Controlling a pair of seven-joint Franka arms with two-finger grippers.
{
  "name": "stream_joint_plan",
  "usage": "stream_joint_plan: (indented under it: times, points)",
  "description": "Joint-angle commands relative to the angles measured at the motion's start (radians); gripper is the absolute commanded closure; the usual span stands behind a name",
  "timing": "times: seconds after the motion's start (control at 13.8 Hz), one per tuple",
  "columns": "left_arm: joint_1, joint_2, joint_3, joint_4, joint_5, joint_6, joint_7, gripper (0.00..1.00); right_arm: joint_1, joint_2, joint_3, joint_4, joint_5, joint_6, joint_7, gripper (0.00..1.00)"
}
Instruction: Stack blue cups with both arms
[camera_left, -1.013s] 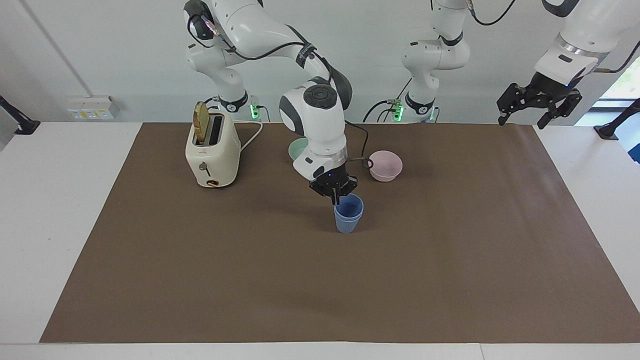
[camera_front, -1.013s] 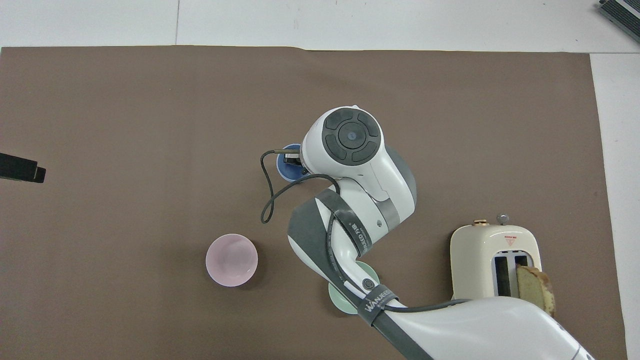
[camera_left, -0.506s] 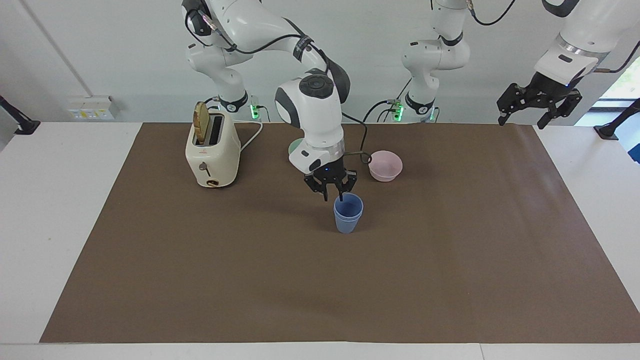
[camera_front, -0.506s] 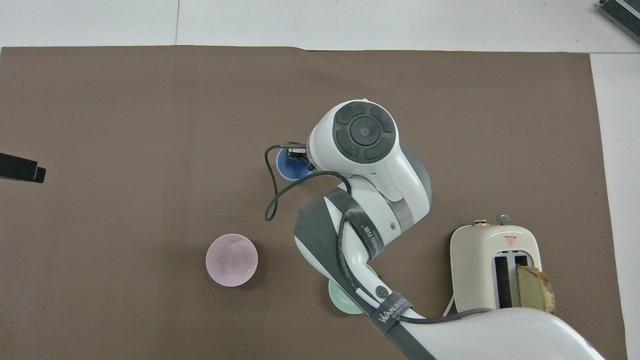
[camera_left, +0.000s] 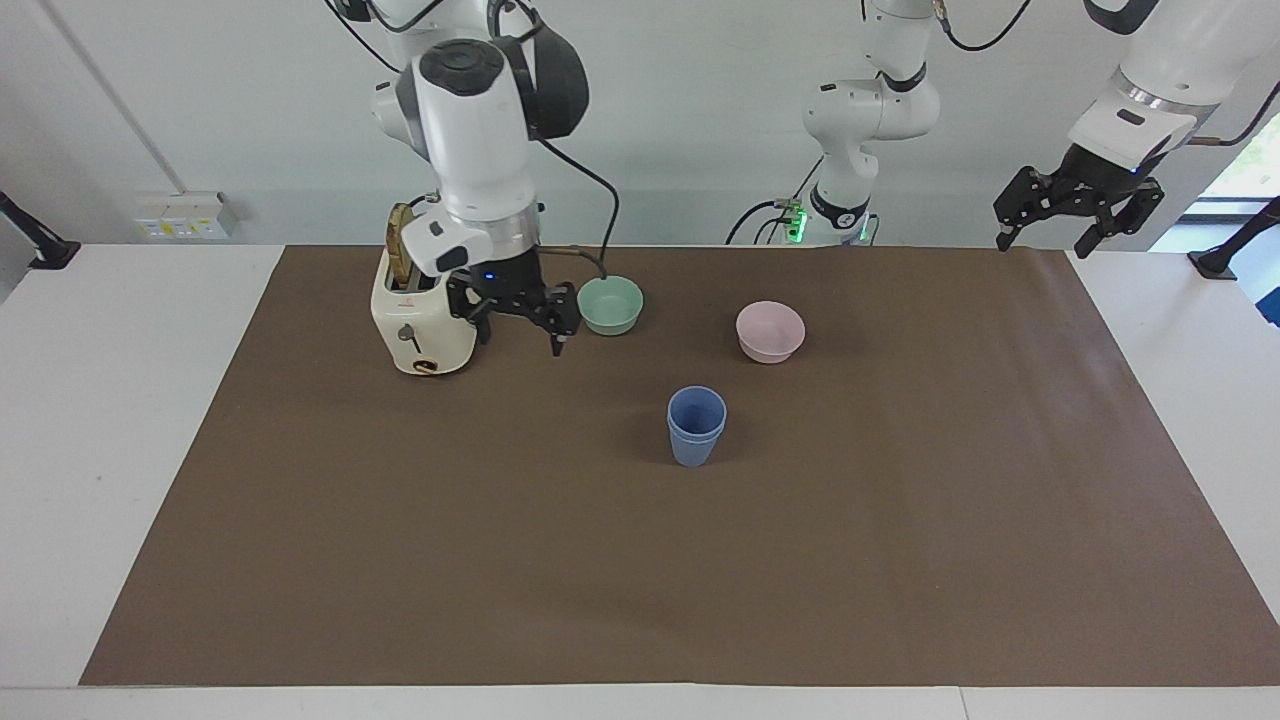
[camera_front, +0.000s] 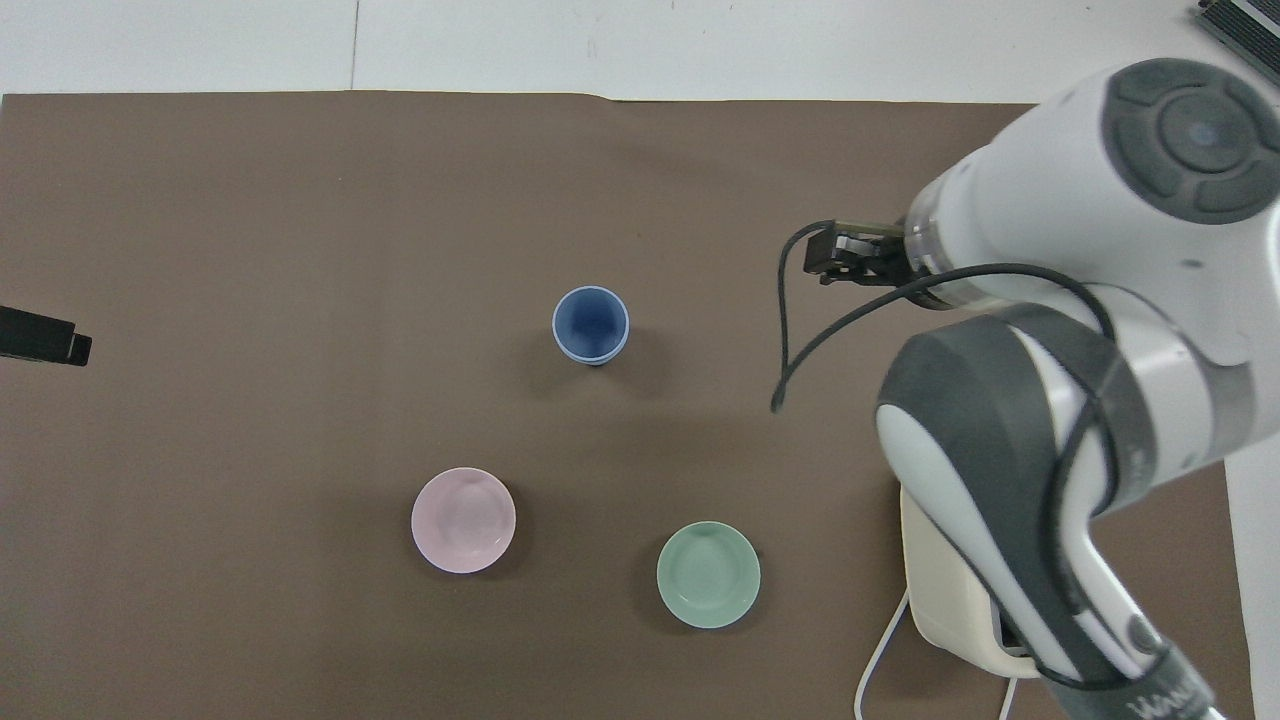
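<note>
The blue cups (camera_left: 696, 425) stand nested one inside the other, upright on the brown mat near the middle of the table, and show from above as one blue cup (camera_front: 590, 325). Nothing touches them. My right gripper (camera_left: 522, 337) hangs open and empty above the mat between the toaster and the green bowl; in the overhead view only part of this right gripper (camera_front: 845, 262) shows past its wrist. My left gripper (camera_left: 1045, 235) waits open and empty, raised over the mat's corner at the left arm's end, and only the left gripper's tip (camera_front: 45, 337) shows from above.
A cream toaster (camera_left: 425, 310) with a bread slice (camera_left: 403, 245) in one slot stands toward the right arm's end. A pale green bowl (camera_left: 610, 305) and a pink bowl (camera_left: 770, 331) sit nearer to the robots than the cups. The brown mat (camera_left: 900, 550) covers most of the table.
The right gripper opened, let go of the upper cup, rose and swung away toward the toaster. The cups stay nested in place. The left arm has not moved.
</note>
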Motion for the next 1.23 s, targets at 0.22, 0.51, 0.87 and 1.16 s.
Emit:
stream_joint_plan:
  times: [0.22,0.51,0.87,1.16]
  points:
    - [0.004,-0.012,-0.002,0.001,0.006,-0.019,0.003,0.0,-0.152,-0.153,0.011,-0.032,0.012,-0.161,-0.195,0.0]
    - [0.004,-0.012,-0.002,0.001,0.006,-0.019,0.003,0.0,-0.164,-0.154,-0.001,0.062,0.023,-0.313,-0.285,0.0]
    - [0.006,-0.012,-0.002,0.001,0.006,-0.019,0.003,0.0,-0.174,-0.157,-0.015,0.062,0.084,-0.333,-0.355,0.0]
    - [0.006,-0.012,-0.002,0.001,0.006,-0.019,0.003,0.0,-0.174,-0.159,-0.026,0.061,0.086,-0.324,-0.325,0.0]
